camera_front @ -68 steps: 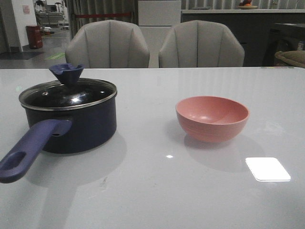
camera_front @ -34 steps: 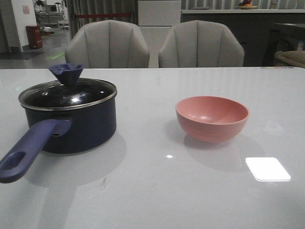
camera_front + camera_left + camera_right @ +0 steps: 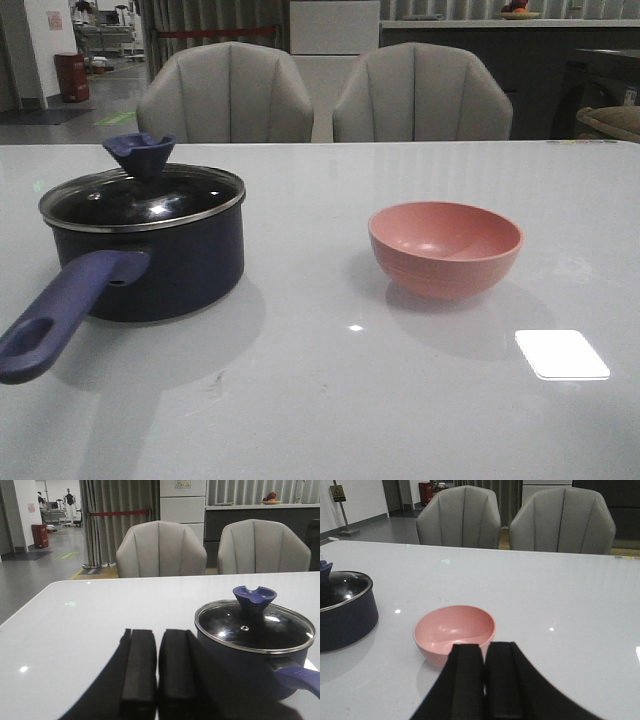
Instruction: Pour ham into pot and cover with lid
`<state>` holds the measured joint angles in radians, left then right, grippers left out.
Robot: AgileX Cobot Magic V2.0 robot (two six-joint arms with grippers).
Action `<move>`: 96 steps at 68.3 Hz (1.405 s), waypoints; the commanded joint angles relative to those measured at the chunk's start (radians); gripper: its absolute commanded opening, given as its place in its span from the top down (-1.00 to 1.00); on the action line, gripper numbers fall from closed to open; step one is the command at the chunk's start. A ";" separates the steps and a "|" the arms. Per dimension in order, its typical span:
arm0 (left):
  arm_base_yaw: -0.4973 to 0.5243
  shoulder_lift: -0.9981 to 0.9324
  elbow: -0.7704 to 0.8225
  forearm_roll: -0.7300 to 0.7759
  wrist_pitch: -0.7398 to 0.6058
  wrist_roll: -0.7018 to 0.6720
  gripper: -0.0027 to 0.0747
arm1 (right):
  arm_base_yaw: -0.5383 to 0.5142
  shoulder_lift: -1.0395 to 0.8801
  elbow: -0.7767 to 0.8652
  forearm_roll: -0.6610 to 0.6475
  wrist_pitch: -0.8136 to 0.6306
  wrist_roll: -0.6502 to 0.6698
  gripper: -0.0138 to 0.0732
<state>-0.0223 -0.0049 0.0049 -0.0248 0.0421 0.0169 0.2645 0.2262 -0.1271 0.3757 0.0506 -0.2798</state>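
Nothing has moved since a second ago: the lid (image 3: 142, 195) still covers the pot (image 3: 150, 260) at nine o'clock, bowl (image 3: 445, 248) at three. Both arms' fingers (image 3: 150, 670) (image 3: 487, 680) sit nearly closed, empty. No ham visible.

pink bowl (image 3: 445, 248) upright on white table (image 3: 330, 400); two grey chairs (image 3: 228, 92) behind

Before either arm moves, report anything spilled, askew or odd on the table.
Nothing spilled or askew. The glass lid sits squarely on the saucepan, the pink bowl stands upright, and no ham slices are visible in it.
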 commanded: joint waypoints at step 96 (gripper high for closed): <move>0.002 -0.019 0.020 -0.007 -0.079 0.000 0.64 | -0.081 -0.256 0.149 -0.302 -0.100 0.234 0.33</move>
<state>-0.0223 -0.0049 0.0049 -0.0248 0.0399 0.0169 0.1881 -0.0099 0.0259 0.0818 0.0341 -0.0438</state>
